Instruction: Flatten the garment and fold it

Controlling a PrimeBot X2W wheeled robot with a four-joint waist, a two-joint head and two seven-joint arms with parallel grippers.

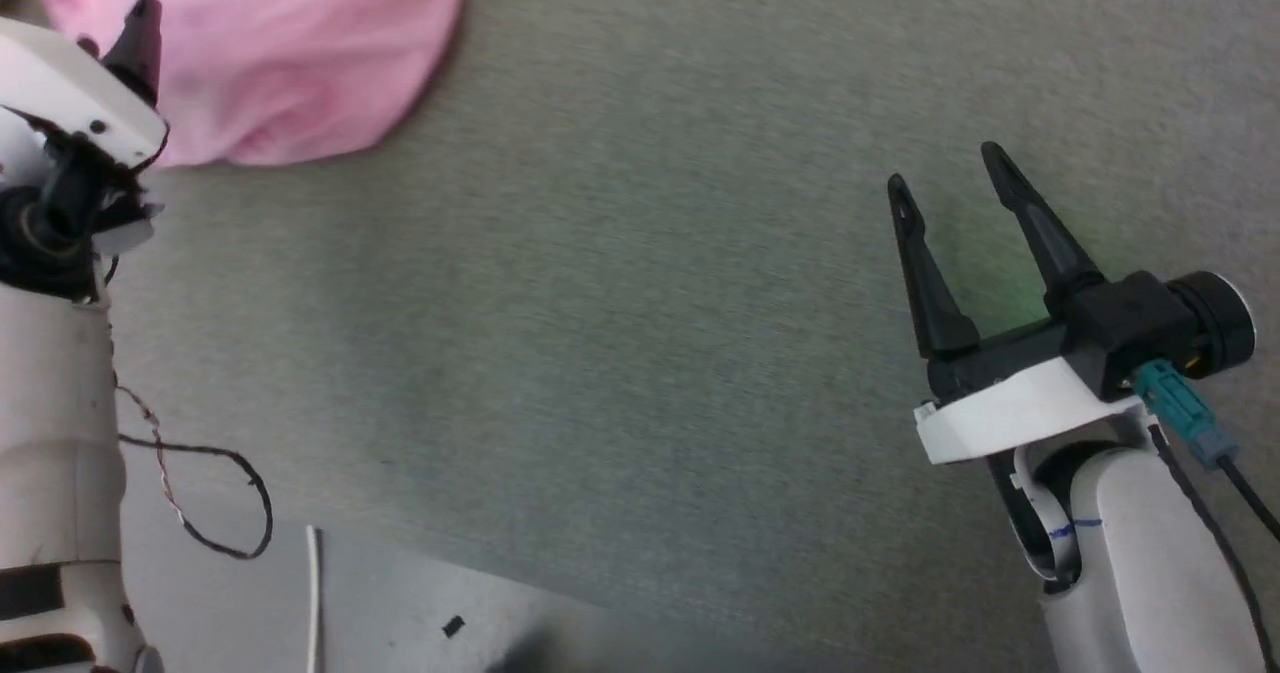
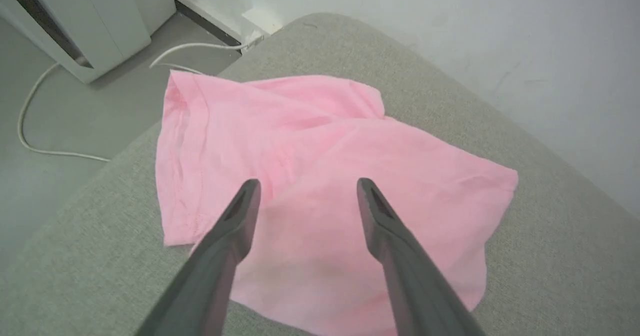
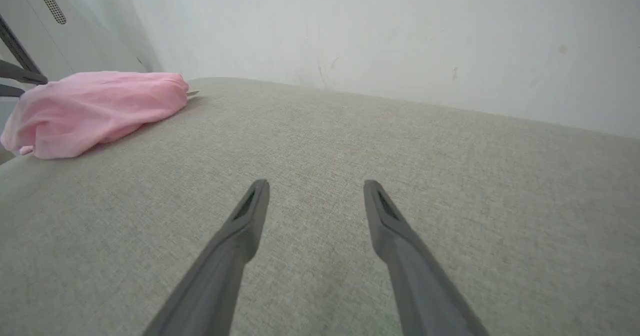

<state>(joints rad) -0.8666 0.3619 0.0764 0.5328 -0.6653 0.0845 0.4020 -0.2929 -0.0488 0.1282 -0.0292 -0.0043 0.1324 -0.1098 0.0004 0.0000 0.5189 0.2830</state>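
Note:
The garment [image 1: 280, 53] is a light pink, thin cloth lying crumpled at the top left of the grey fabric surface [image 1: 620, 303]. From the left wrist, the garment [image 2: 310, 176] spreads rumpled with a stitched hem along its left side. My left gripper [image 2: 307, 188] hangs open just above it, nothing between its fingers. One dark left fingertip [image 1: 140, 28] shows over the cloth's near edge. My right gripper [image 1: 950, 178] stands open far to the right, over bare fabric. In the right wrist view the garment [image 3: 95, 109] is a low heap at the far left, well away from the right gripper [image 3: 316, 188].
A white wall [image 3: 400, 41] runs behind the surface. Past its left edge lies a grey floor with a white cable [image 2: 60, 116] and a white cabinet [image 2: 90, 21]. At the near edge a grey ledge [image 1: 400, 603] holds a thin white strip.

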